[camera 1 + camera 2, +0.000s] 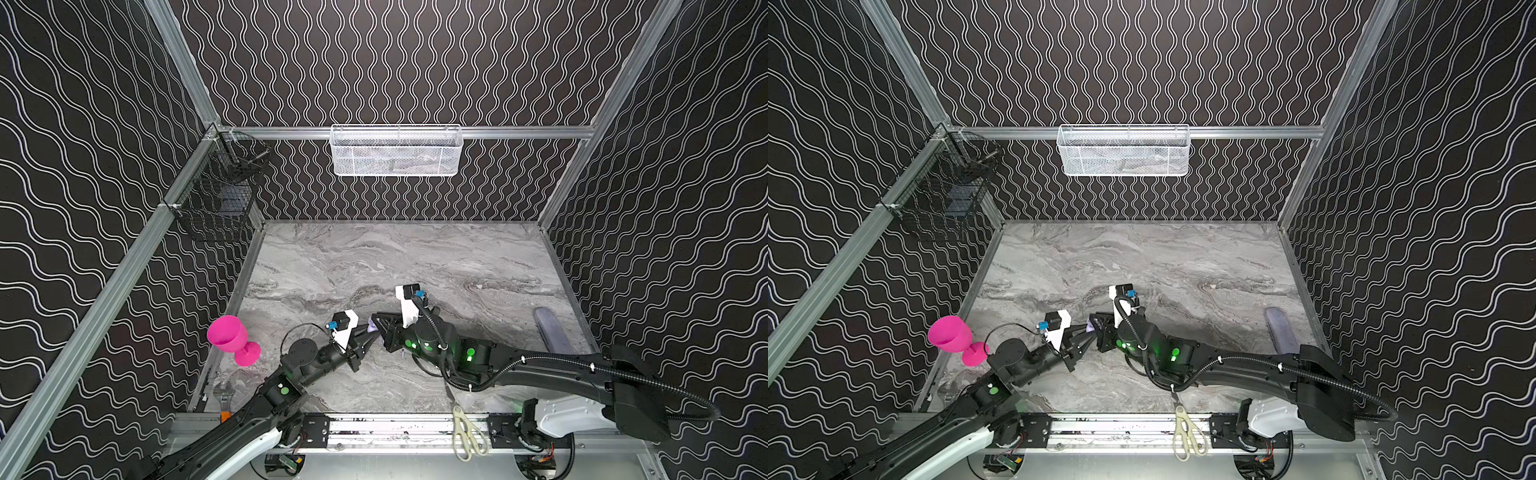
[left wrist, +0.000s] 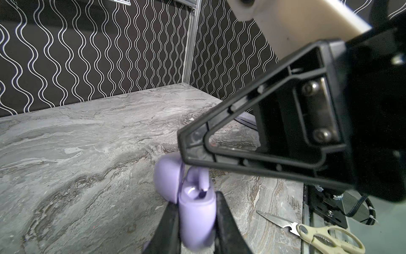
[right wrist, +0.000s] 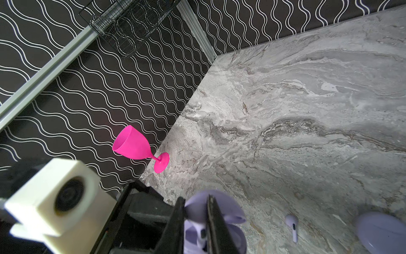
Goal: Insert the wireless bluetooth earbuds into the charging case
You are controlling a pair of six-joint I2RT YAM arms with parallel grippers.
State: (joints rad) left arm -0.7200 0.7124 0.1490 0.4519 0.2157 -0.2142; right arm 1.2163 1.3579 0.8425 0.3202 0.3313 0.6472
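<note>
My left gripper (image 2: 196,200) is shut on the body of a lavender charging case (image 2: 195,222), whose lid (image 2: 168,176) stands open. My right gripper (image 3: 195,199) is shut on one lavender earbud (image 3: 201,234), which hangs stem-down at the case's open top (image 2: 197,176). A finger (image 2: 241,168) of the right gripper sits just above it. In both top views the two grippers meet tip to tip at the table's front middle, left (image 1: 368,332) and right (image 1: 377,321), with a bit of the case (image 1: 1090,324) showing between them. A second earbud (image 3: 292,224) lies loose on the table.
A pink goblet (image 1: 230,334) stands at the left table edge. Scissors (image 1: 467,432) lie across the front rail. A lavender rounded object (image 3: 382,231) lies near the loose earbud, and a lavender oblong thing (image 1: 550,328) at the right. Baskets hang on the back wall (image 1: 395,149) and left wall (image 1: 220,195).
</note>
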